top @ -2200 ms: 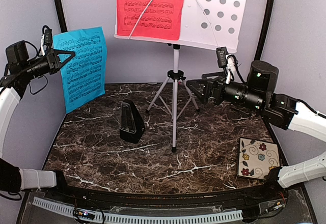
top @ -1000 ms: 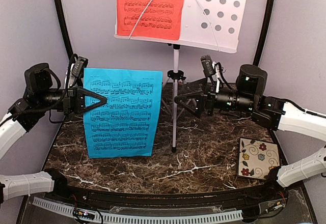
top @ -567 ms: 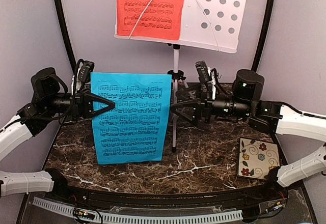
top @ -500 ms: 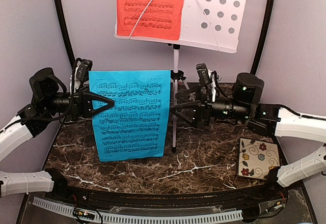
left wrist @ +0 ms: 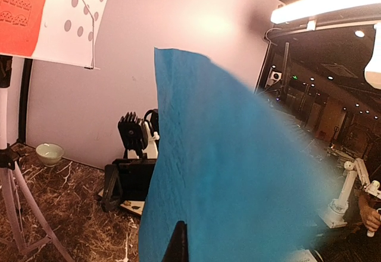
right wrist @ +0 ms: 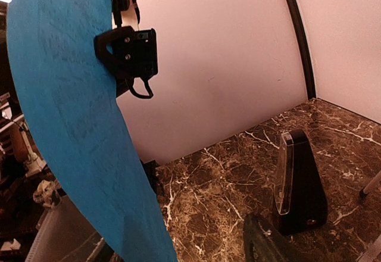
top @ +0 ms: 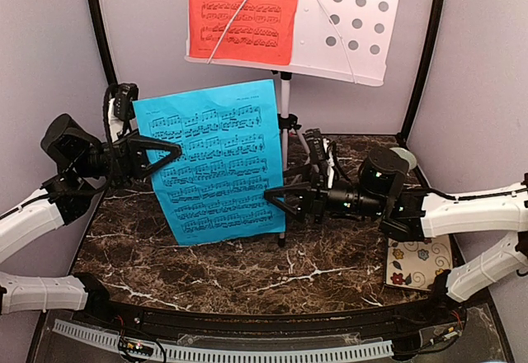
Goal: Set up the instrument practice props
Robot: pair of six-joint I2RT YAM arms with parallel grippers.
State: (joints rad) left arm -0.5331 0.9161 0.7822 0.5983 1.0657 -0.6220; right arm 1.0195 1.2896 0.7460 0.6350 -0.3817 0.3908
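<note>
My left gripper (top: 169, 152) is clenched on the left edge of the cyan-blue paper sheet-music page (top: 219, 165), held tilted above the dark marble counter (top: 330, 256). My right gripper (top: 276, 200) stands spread at its lower right corner, before the white tripod music stand (top: 285, 103).

A robot lab booth: plain pale walls (top: 49, 41) and black corner posts (top: 426, 49) stand behind and beside the white music stand (top: 355, 41). A marbled worktop (top: 330, 247) lies under it, and off the booth's open front is a hall with ceiling strip lights (left wrist: 327, 3).
</note>
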